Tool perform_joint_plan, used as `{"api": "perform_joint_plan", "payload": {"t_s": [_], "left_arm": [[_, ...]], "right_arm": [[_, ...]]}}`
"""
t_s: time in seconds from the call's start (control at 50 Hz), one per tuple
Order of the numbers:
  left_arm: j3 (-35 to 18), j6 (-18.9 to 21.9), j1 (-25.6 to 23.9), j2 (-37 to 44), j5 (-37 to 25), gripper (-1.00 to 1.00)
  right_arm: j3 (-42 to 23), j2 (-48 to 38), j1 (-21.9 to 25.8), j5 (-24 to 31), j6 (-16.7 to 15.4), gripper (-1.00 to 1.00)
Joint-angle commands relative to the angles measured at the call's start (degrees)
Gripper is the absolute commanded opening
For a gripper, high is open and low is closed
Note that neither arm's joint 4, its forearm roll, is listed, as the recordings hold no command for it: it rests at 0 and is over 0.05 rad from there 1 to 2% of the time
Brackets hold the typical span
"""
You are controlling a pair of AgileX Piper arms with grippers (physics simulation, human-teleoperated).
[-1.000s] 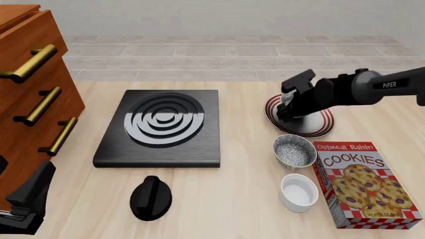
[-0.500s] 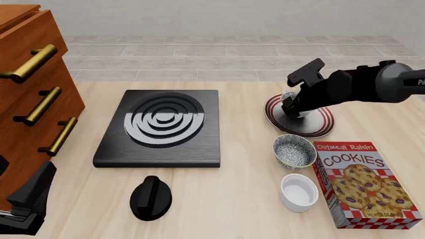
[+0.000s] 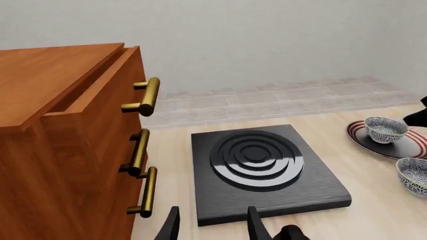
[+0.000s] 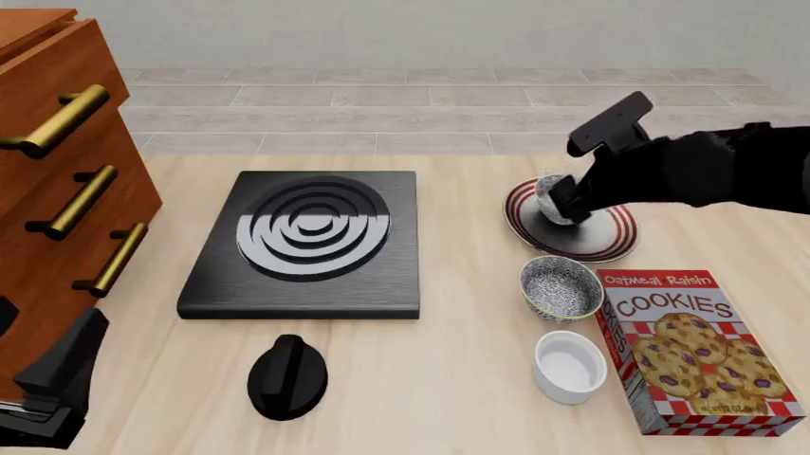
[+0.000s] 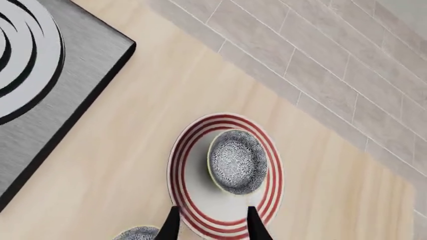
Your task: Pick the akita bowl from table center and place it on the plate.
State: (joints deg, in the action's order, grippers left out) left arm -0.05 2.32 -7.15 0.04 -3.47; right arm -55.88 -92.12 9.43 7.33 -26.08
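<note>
The akita bowl (image 5: 238,161) sits upright inside the red-striped plate (image 5: 183,170), off-centre toward the plate's far side. In the front view, only part of the bowl (image 4: 552,192) shows behind my right arm, on the plate (image 4: 610,242). My right gripper (image 5: 212,225) hangs above the plate, open and empty, apart from the bowl. It appears in the front view as the right gripper (image 4: 566,202). The left wrist view also catches the bowl (image 3: 385,129) on the plate (image 3: 400,148). My left gripper (image 3: 213,227) is open and empty, low at the table's near left (image 4: 51,384).
A second speckled bowl (image 4: 561,287) stands just in front of the plate, then a white ramekin (image 4: 570,365) and a cookie box (image 4: 696,351). The black stove plate (image 4: 307,242) fills the middle, its knob (image 4: 288,376) in front. A wooden drawer cabinet (image 4: 64,180) stands at left.
My right gripper has lifted off the plate and drawn up and to the right. The bowl stays on the plate. The left arm has not moved.
</note>
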Motion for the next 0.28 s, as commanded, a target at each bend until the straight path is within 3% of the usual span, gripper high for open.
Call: {"api": "perform_joint_plan", "payload": {"t_s": [0.02,0.18,0.28], "left_arm": [[0.04,-0.03,0.02,0.02,0.07,1.00],[0.01,0.07,-0.17,0.04,0.10,1.00],[-0.01,-0.01,0.02,0.05,0.13,1.00]], "right_arm": [[5.93,8.15,1.28,-2.97,4.83,1.00],[11.23,13.83,3.25,-6.08,9.48,1.00],[13.51,17.36,2.49,-7.42,9.94,1.00]]}}
